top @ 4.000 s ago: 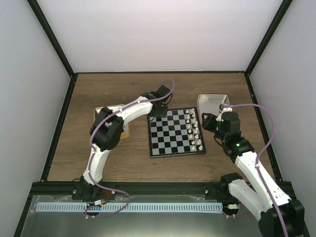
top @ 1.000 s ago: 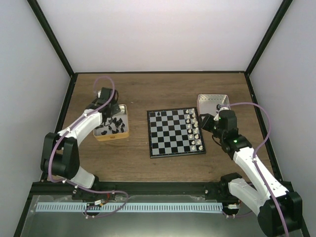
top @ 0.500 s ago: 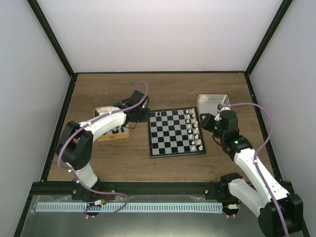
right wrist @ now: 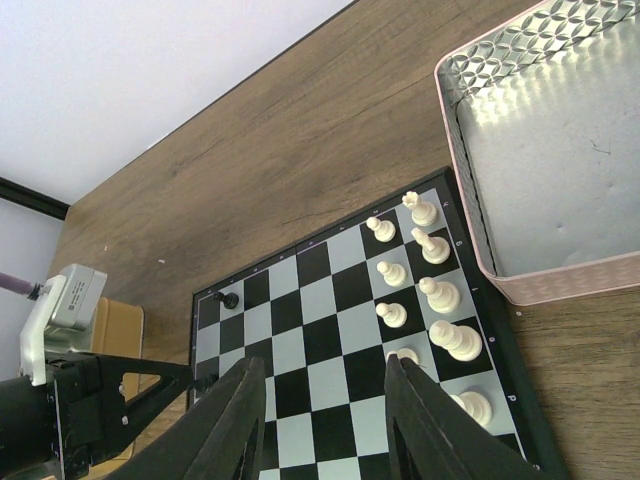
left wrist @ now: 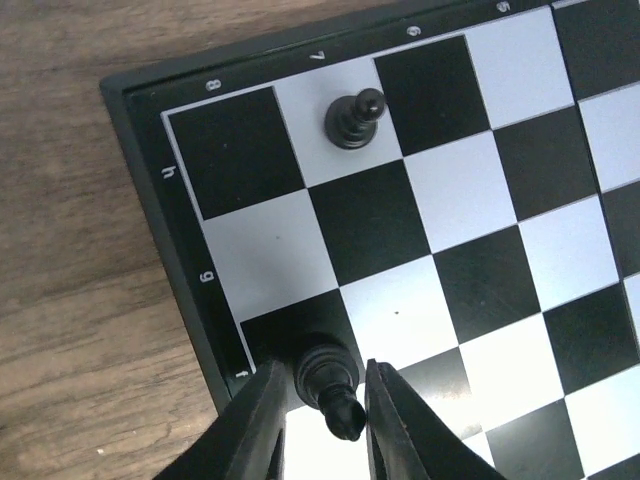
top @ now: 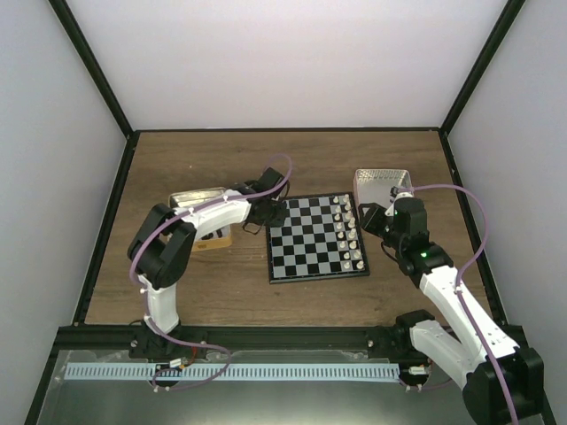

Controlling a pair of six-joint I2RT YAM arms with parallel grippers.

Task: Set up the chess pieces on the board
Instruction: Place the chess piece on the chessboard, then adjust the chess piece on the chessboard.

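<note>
At the board's (left wrist: 470, 270) far left corner, my left gripper (left wrist: 326, 378) straddles a small black piece (left wrist: 338, 400) on an edge square. Whether the fingers pinch it or stand just clear, I cannot tell. One black pawn (left wrist: 352, 118) stands nearby on a white square, making two black men. My right gripper (right wrist: 322, 365) hangs open and empty over the white men (right wrist: 437, 293). I count sixteen. Two tins: silver tin (right wrist: 560, 150) right of the board, tan tin (top: 211, 243) left, partly hidden by the arm.
</note>
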